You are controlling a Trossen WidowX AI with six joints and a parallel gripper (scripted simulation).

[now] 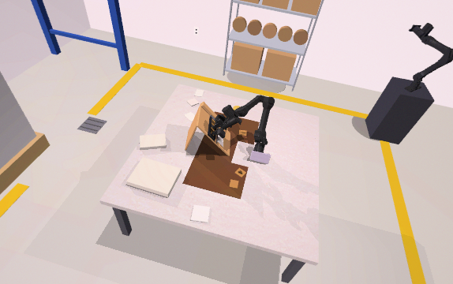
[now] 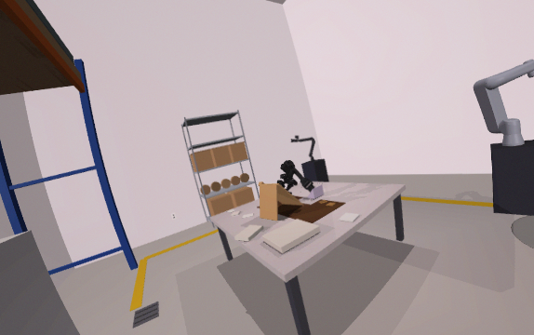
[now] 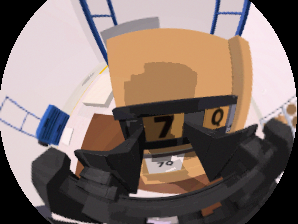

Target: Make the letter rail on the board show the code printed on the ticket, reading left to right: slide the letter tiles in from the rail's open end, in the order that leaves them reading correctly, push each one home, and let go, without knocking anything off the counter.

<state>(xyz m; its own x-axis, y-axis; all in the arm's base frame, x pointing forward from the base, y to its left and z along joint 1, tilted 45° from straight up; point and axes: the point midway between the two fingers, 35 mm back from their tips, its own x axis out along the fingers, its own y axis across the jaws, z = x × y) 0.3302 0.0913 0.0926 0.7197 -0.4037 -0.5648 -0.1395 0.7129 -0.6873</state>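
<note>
Gripper (image 1: 215, 129) (image 2: 284, 182) (image 3: 164, 127): closed on 7 tile (image 3: 161, 127) | Tile: in rail (image 3: 175, 104), 9 o'clock of Q tile (image 3: 217, 118), wrist view | Slide level toward 3 o'clock; seat fully before release.

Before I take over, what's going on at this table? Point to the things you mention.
The black arm's gripper (image 1: 215, 130) (image 3: 164, 127) is shut on the tile marked 7 (image 3: 164, 127), holding it at the rail (image 3: 175, 104) on the tilted wooden board (image 1: 192, 133) (image 2: 269, 201) (image 3: 155, 47). A Q tile (image 3: 216, 118) sits in the rail to its right in the wrist view. The ticket (image 3: 165, 164) below seems to read 7Q, though its print is small. Whether the 7 is fully home I can't tell, and it has yet to be released.
</note>
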